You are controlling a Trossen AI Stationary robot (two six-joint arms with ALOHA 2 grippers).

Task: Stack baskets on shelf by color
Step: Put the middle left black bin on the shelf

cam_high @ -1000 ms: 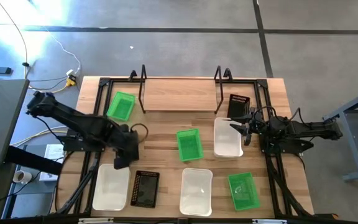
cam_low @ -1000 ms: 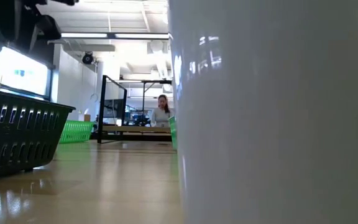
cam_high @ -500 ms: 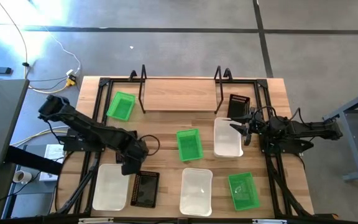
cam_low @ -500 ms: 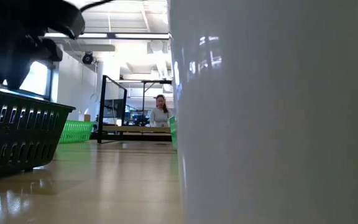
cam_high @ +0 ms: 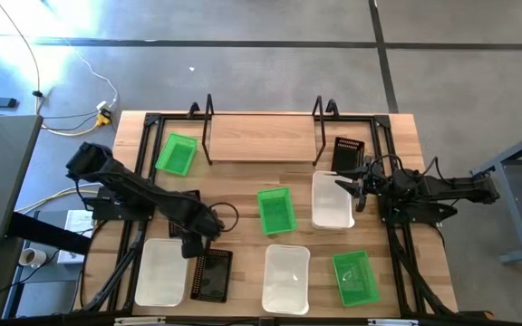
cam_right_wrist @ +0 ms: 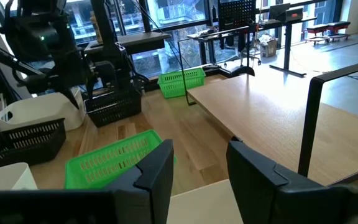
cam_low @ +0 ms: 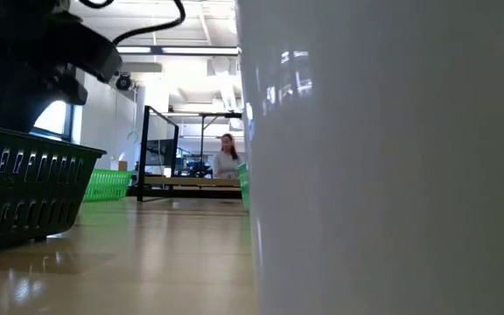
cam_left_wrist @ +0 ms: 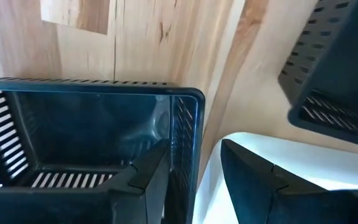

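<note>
My left gripper (cam_high: 196, 244) (cam_left_wrist: 193, 149) is open above the far left corner of a black mesh basket (cam_high: 212, 273) (cam_left_wrist: 73, 130) that sits near the table's near edge. One finger stands inside its left wall (cam_left_wrist: 188, 134). The other stands outside, over the white basket (cam_high: 161, 272) beside it. I see no touch. My right gripper (cam_high: 355, 190) (cam_right_wrist: 197, 165) waits open over another white basket (cam_high: 332, 201). The shelf (cam_high: 263, 138) stands at the far edge, its board bare. A second black basket (cam_high: 347, 156) stands tilted beside its right frame.
Green baskets lie at the far left (cam_high: 176, 154), the middle (cam_high: 275, 210) and the near right (cam_high: 352, 276). A third white basket (cam_high: 286, 279) sits at the near edge and fills the low view's right half (cam_low: 383, 157). A person shows far off in the room (cam_low: 227, 157).
My left gripper has moved toward the table's right and near edge, from over the white basket's far end to the black basket's far left corner, and it has come lower. The baskets and my right arm have kept still.
</note>
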